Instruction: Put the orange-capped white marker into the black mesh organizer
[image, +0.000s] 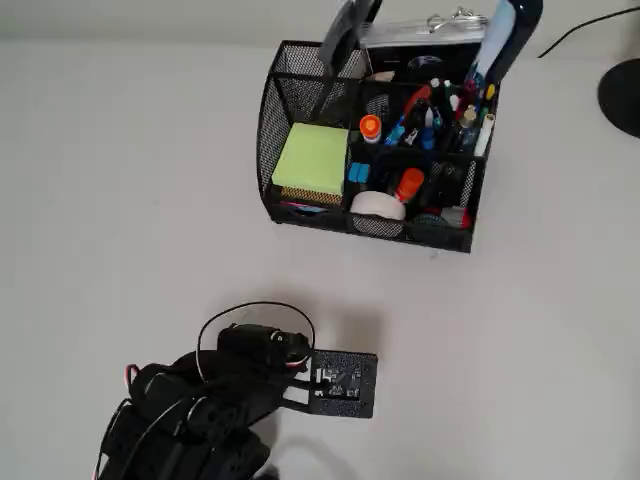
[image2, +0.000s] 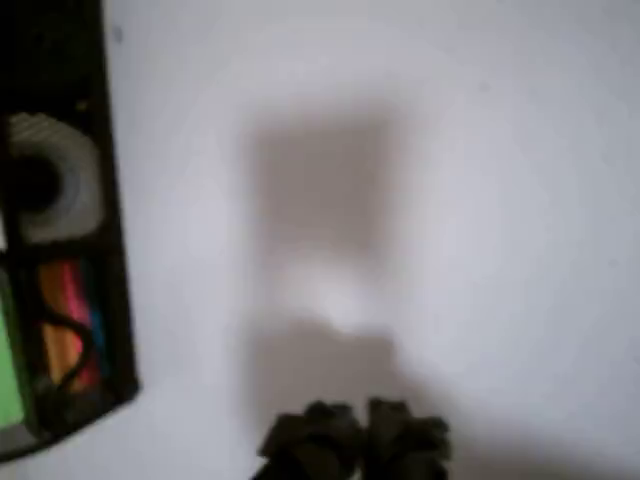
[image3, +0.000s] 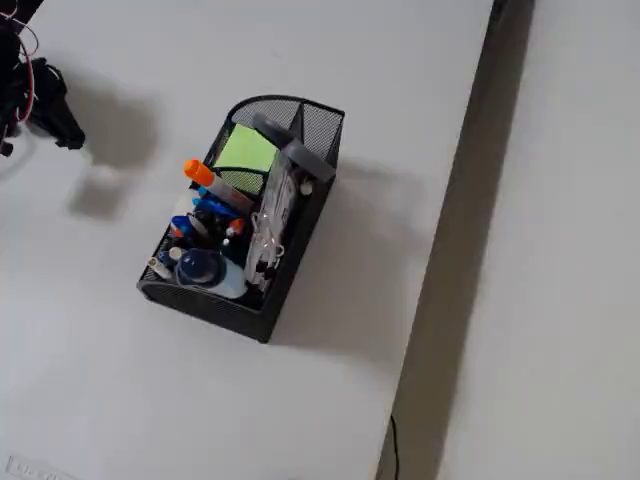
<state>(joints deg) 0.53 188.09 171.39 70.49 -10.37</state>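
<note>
The black mesh organizer stands at the back of the white table, also seen in the fixed view; its front corner shows at the left of the wrist view. The orange-capped white marker stands upright inside a middle compartment, cap up, its orange cap clear in the fixed view. My gripper hangs over bare table well in front of the organizer, its dark fingertips together with nothing between them. In the fixed view the gripper sits at the far left edge.
The organizer also holds a green sticky-note pad, a tape roll, a stubby orange-red topped item and several pens. A black round base sits at the back right. The table's edge runs down the right.
</note>
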